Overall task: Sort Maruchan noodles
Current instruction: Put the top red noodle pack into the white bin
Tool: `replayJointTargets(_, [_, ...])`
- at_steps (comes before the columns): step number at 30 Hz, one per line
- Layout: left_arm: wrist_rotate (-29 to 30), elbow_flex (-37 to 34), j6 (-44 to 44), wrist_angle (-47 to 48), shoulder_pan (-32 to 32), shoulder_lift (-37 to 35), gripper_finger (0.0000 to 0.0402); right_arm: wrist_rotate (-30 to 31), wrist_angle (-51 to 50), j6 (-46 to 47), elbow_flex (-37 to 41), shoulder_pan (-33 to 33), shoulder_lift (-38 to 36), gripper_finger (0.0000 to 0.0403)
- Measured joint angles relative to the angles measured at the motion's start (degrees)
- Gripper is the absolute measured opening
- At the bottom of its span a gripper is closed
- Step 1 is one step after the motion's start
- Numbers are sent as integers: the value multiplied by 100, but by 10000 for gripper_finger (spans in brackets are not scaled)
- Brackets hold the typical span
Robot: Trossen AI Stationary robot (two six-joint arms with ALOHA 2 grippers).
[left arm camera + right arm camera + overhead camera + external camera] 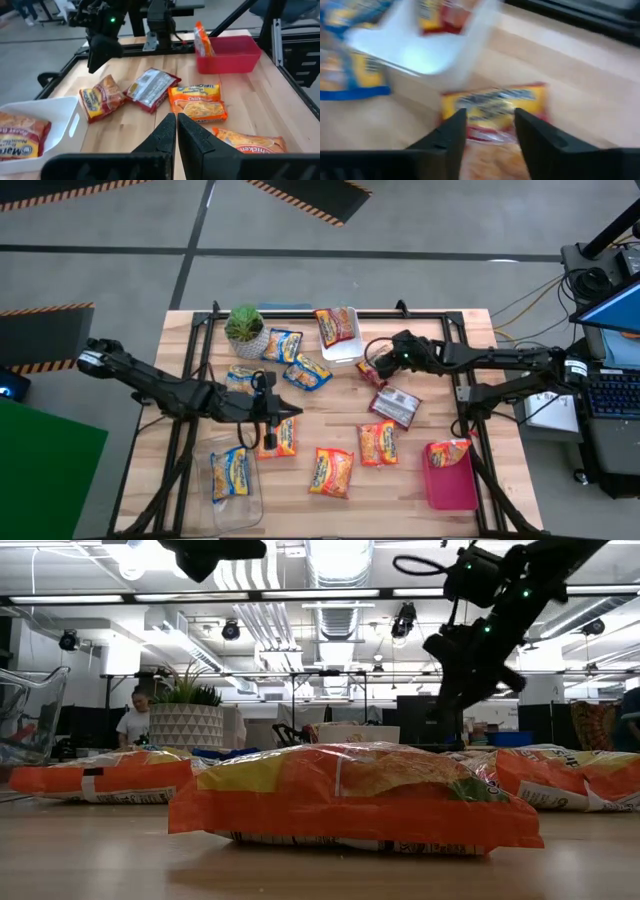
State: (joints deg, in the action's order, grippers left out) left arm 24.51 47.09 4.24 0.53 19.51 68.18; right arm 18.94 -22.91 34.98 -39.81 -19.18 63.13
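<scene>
Wooden table (420, 480) (noodle packets (331, 472) scattered).

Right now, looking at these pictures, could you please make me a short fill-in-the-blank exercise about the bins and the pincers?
1. The packet standing in the red bin is mostly ____ in colour.
2. The clear bin holds one packet that is ____ and yellow.
3. The right pincer has its fingers ____ above a red-and-yellow packet.
4. The left pincer has its fingers ____.

Missing words: orange; blue; open; shut

Bare table (420, 470) lies between scattered noodle packets (378, 443).
</scene>
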Motion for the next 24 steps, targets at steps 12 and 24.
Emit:
replayJointTargets(12, [8, 0, -740, -54, 0, 0, 0, -44, -742, 287, -508, -207, 237, 288])
replayJointTargets(24, [9, -42, -938, 94, 0, -2, 0, -2961, -768, -1052, -501, -2174, 1028, 288])
